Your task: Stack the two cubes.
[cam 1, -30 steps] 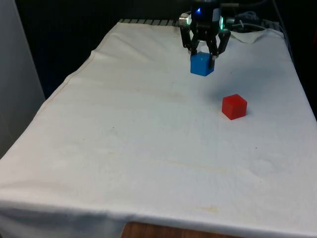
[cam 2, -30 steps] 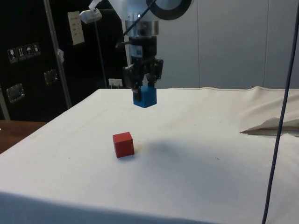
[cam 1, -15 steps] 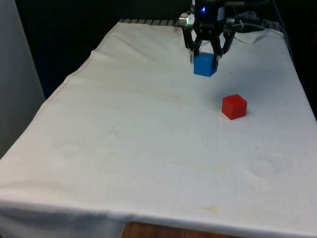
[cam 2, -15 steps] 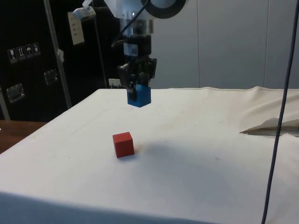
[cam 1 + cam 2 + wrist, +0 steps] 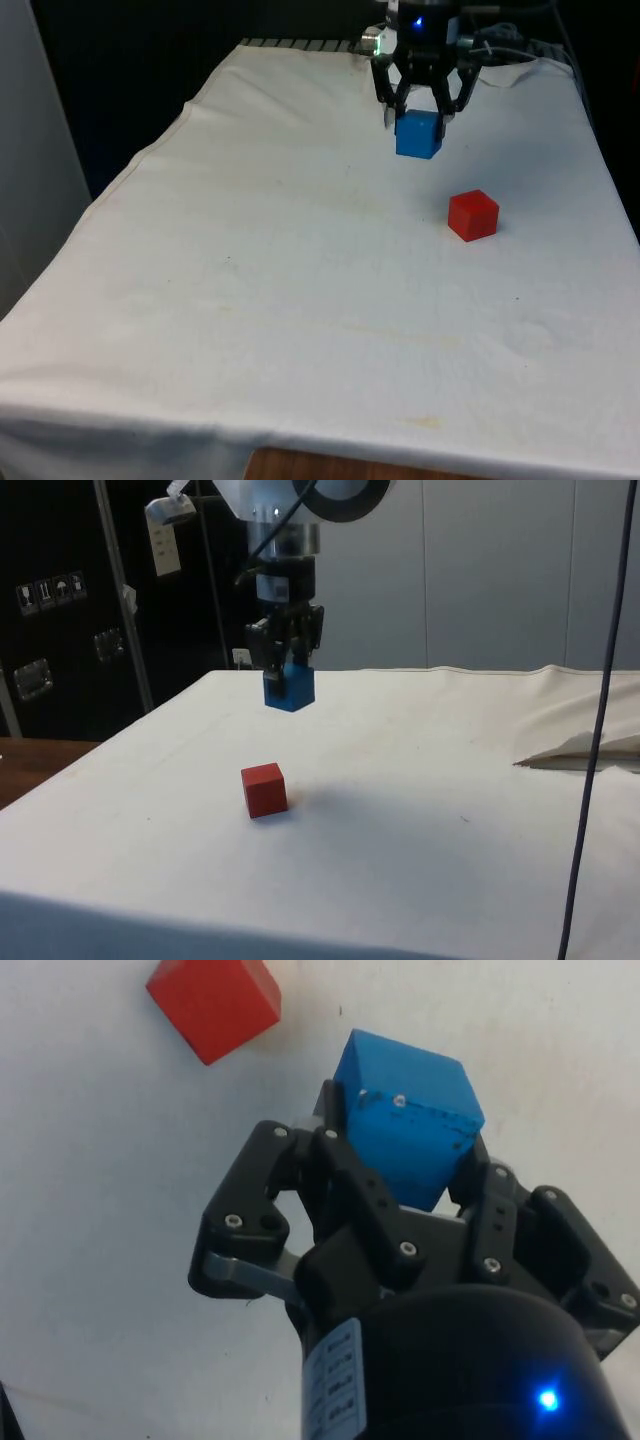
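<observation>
Carried blue cube (image 5: pixel 418 134), pinched in gripper (image 5: pixel 420 108), has shifted toward red cube (image 5: pixel 472 215), which sits on the cloth, nearer the front camera and off to the front view's right.

Gripper (image 5: pixel 405 1165): its two black fingers are clamping the blue cube from opposite sides.
Blue cube (image 5: pixel 408 1130): it is sitting tilted between the fingers, with small dark specks showing on one face.
Red cube (image 5: pixel 214 1002): it is lying on the white cloth (image 5: pixel 100 1210), apart from the blue cube.
</observation>
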